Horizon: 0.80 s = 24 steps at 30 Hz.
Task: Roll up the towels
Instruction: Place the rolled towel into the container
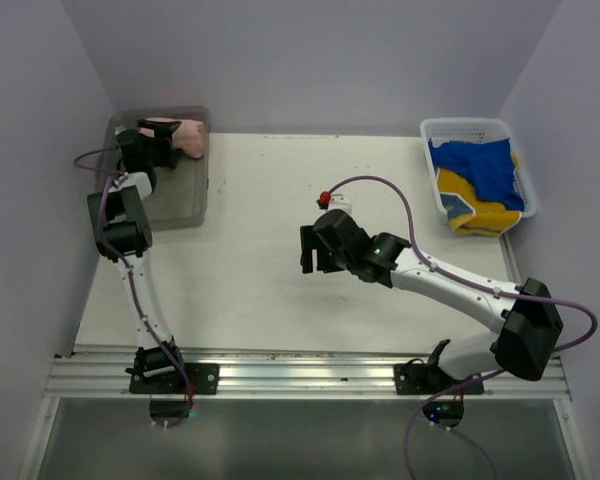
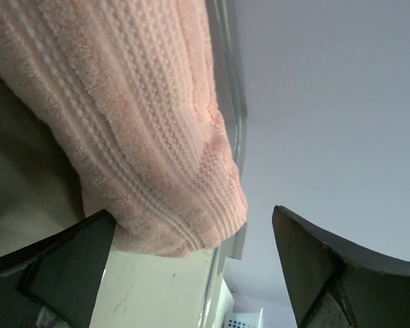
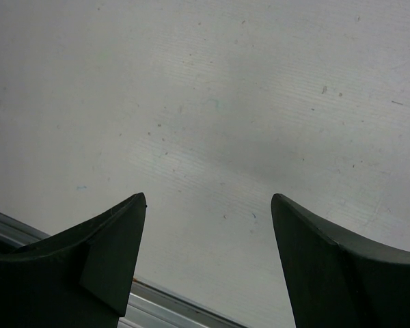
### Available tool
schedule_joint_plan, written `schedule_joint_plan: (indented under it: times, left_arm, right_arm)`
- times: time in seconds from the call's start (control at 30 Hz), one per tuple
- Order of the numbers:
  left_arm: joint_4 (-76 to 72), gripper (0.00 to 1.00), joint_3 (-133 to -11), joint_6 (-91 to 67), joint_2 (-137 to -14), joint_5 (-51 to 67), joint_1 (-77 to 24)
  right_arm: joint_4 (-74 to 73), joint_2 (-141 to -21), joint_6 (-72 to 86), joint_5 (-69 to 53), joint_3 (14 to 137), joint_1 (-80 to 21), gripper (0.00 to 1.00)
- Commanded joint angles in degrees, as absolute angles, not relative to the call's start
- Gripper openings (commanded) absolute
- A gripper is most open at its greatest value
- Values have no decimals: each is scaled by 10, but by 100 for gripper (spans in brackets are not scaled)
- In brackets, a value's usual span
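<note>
The salmon pink towel [image 1: 187, 134] lies rolled at the far end of the grey tray [image 1: 185, 195]. My left gripper [image 1: 160, 142] hovers over it, open; in the left wrist view the roll [image 2: 143, 116] fills the upper left, its end near the left finger [image 2: 68, 266] and well apart from the right finger. The jaws of the left gripper [image 2: 195, 212] stand wide and grip nothing. The blue towel [image 1: 485, 165] and the yellow towel [image 1: 475, 212] lie crumpled in the white basket [image 1: 467, 126]. My right gripper [image 1: 315, 250] hangs open over bare table [image 3: 212, 102], with nothing between the fingers [image 3: 208, 198].
The tray's clear rim [image 2: 234, 102] runs right beside the pink roll. A small white camera with a red plug [image 1: 332, 200] sits on the right arm's wrist. A metal rail [image 1: 300, 372] lines the near edge. Walls close in on the left, right and back.
</note>
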<state>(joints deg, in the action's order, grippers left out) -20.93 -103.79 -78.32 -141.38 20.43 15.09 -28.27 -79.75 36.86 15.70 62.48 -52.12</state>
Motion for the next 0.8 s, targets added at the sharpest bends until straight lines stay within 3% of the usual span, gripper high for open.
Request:
schedule_joint_plan:
  times: [0.0,0.3,0.77]
  left_arm:
    - [-206,100,-1031,-752,-1366,213,156]
    - [-192,97,-1048,-737,-1392,218,156]
    - [-161,95,-1249,-747,-1531,219,152]
  right_arm:
    - [-276,-778,374,181,622,-527,78]
    - [-277,-785,369,181,626,-530,78]
    - [-287,-827,359,175,657,-531,78]
